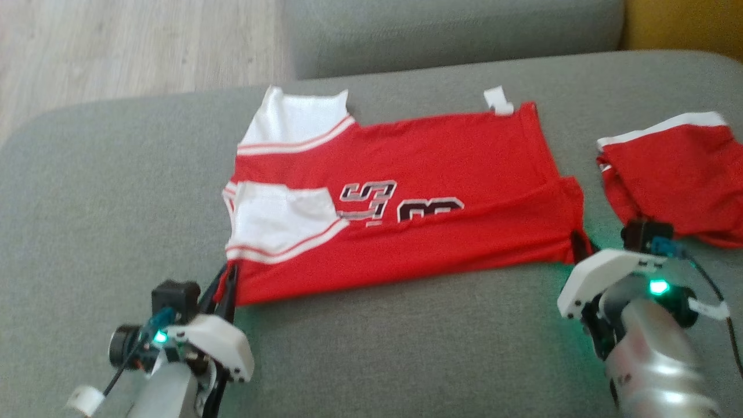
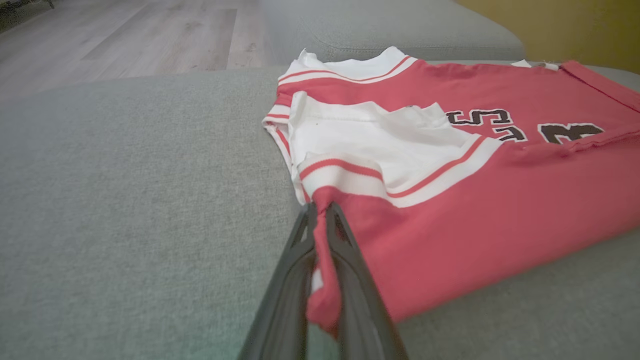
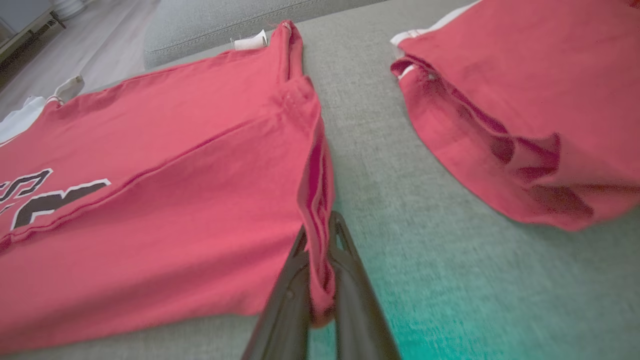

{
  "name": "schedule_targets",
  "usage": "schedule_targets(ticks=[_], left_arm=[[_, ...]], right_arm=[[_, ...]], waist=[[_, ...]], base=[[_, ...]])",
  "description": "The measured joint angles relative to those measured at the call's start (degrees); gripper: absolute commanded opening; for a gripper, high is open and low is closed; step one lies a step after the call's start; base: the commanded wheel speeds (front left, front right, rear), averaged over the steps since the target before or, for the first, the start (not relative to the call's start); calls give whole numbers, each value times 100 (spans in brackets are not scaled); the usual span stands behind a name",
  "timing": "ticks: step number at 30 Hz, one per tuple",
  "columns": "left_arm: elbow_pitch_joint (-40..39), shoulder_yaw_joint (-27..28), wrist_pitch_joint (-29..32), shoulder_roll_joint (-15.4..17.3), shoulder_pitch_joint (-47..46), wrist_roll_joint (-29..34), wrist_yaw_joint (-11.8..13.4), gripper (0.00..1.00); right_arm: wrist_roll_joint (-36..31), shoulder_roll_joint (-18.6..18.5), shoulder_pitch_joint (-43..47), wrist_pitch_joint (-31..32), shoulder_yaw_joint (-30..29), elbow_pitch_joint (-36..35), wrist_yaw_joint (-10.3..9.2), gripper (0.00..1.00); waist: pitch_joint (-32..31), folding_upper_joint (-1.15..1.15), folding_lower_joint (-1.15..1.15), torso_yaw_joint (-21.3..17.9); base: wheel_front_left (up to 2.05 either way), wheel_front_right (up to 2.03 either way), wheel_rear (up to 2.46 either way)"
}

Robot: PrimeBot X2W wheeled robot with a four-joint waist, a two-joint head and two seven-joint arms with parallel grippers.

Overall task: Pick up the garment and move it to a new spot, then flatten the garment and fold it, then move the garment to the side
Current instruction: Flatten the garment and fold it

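The garment (image 1: 418, 191) is a red jersey with white sleeves and dark lettering, lying folded lengthwise across the grey sofa seat. My left gripper (image 1: 227, 277) is shut on its near left corner; the left wrist view shows red cloth (image 2: 320, 270) pinched between the two dark fingers (image 2: 350, 270). At the near right corner my right gripper (image 1: 577, 248) is shut on the hem, and in the right wrist view the folded red edge (image 3: 317, 240) is clamped between its fingers (image 3: 350, 280).
A second red garment (image 1: 679, 174) with white trim lies crumpled at the right of the seat, close to my right gripper. The sofa backrest (image 1: 453, 32) runs along the far side. Wooden floor (image 1: 116, 46) lies beyond the seat's left edge.
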Motion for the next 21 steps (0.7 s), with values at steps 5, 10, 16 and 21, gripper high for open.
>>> schedule_targets(ticks=[5,10,16,21], left_arm=[[-512,-32,300,191,436,-80,-24,0],[-993,-33,501,263,616,-144,13,0],[-1332,-23,485,267,836,-275,111,0],[-1288,-59,495,297,834,-275,147,0]], right_arm=[[283,9,472,303,233,-497,0,0],[355,30,839,519,218,-1048,0,0],[580,40,1432,777,257,-1691,0,0],[743,47,1602,728,338,-2108,0,48]], waist=[[-222,0,0,-106],[-308,0,0,-132],[-290,0,1,-126],[-225,0,1,-164]], base=[[0,0,0],[0,0,0],[0,0,0],[0,0,0]])
